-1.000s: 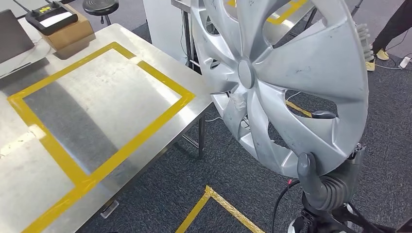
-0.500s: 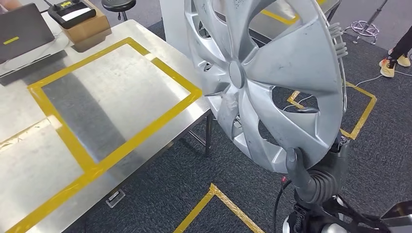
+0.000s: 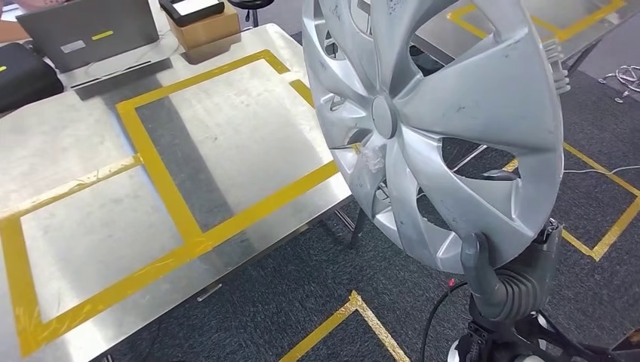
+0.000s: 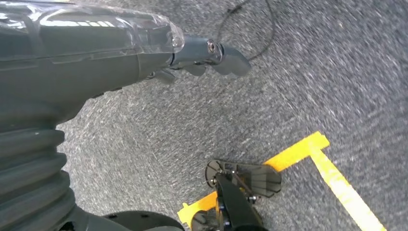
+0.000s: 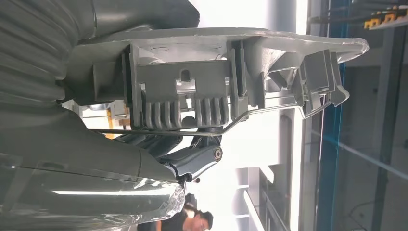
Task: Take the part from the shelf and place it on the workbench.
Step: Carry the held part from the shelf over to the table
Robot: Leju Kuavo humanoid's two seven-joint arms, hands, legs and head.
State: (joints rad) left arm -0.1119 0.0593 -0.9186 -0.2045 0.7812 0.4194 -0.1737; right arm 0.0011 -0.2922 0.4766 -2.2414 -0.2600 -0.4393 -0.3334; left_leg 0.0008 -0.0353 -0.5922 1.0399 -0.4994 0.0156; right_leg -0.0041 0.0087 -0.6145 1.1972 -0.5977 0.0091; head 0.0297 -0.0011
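Note:
The part is a large silver hubcap [image 3: 445,121], standing upright on its edge in the air to the right of the workbench. My right hand [image 3: 502,283] grips its lower rim, thumb on the front face. In the right wrist view the ribbed clips on the back of the hubcap [image 5: 192,96] lie against my right hand [image 5: 159,149]. The steel workbench [image 3: 226,128], marked with yellow tape rectangles, lies to the left of the hubcap. My left hand [image 4: 202,53] hangs over the grey carpet, holding nothing, fingers apart.
A laptop [image 3: 90,34], a black bag [image 3: 19,75] and a cardboard box [image 3: 204,26] with a black device stand at the bench's far edge. Yellow tape [image 3: 340,324] marks the carpet below. A person [image 5: 195,221] is in the right wrist view.
The whole view has swung: the workbench now lies more squarely in front and its far edge with the laptop has moved further into view. The hubcap stays in my right hand.

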